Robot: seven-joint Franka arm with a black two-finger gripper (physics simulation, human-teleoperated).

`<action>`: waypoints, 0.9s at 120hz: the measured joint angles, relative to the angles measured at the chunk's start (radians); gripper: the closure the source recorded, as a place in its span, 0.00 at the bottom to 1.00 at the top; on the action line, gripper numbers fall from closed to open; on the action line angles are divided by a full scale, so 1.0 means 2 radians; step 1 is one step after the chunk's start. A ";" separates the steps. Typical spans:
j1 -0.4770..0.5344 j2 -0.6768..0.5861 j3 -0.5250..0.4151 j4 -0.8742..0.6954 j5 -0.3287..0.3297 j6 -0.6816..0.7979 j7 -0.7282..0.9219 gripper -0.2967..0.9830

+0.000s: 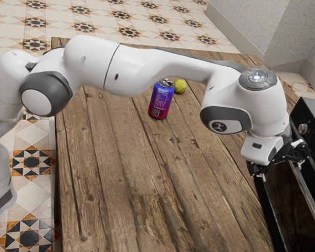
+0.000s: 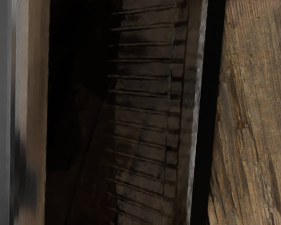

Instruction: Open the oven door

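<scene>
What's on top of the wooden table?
On the wooden table, a blue-to-pink can stands upright with a small yellow-green round item near it. My arm crosses above, hiding a strip of tabletop; I can't tell what, if anything, lies there.

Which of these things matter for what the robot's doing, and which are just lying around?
Part of the job:
oven door
oven
gripper

Just lying about:
blue-and-pink can
small yellow-green round thing
</scene>
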 joint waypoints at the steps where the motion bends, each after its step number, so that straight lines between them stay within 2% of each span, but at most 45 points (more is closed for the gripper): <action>1: 0.000 -0.002 0.000 -0.004 0.000 0.000 0.000 0.23; 14: -0.002 -0.068 -0.013 -0.106 0.006 0.006 -0.005 0.22; 16: -0.002 -0.094 -0.024 -0.140 0.015 0.007 -0.007 0.27; 21: 0.001 -0.185 -0.069 -0.240 0.045 0.007 -0.013 0.34; 25: 0.022 -0.275 -0.136 -0.312 0.065 -0.012 -0.021 0.31; 29: 0.029 -0.353 -0.203 -0.347 0.074 -0.044 -0.028 0.30; 34: 0.007 -0.406 -0.251 -0.283 0.077 -0.100 -0.038 0.28; 38: 0.003 -0.401 -0.247 -0.193 0.081 -0.144 -0.047 0.27; 42: 0.019 -0.364 -0.224 -0.084 0.082 -0.192 -0.059 0.26; 46: 0.054 -0.324 -0.203 -0.001 0.073 -0.237 -0.074 0.26; 50: 0.123 -0.292 -0.179 0.046 0.041 -0.277 -0.095 0.25; 56: 0.243 -0.267 -0.162 0.079 -0.001 -0.327 -0.128 0.25; 62: 0.340 -0.257 -0.151 0.091 -0.022 -0.366 -0.160 0.24; 73: 0.482 -0.244 -0.149 0.095 -0.038 -0.416 -0.216 0.24; 80: 0.563 -0.242 -0.148 0.096 -0.036 -0.439 -0.249 0.23; 89: 0.630 -0.217 -0.123 0.090 -0.029 -0.458 -0.285 0.23; 93: 0.628 -0.203 -0.108 0.088 -0.030 -0.465 -0.300 0.23; 96: 0.596 -0.197 -0.099 0.086 -0.031 -0.469 -0.310 0.23; 104: 0.412 -0.179 -0.067 0.059 -0.048 -0.475 -0.332 0.23; 108: 0.340 -0.168 -0.059 0.044 -0.057 -0.476 -0.342 0.23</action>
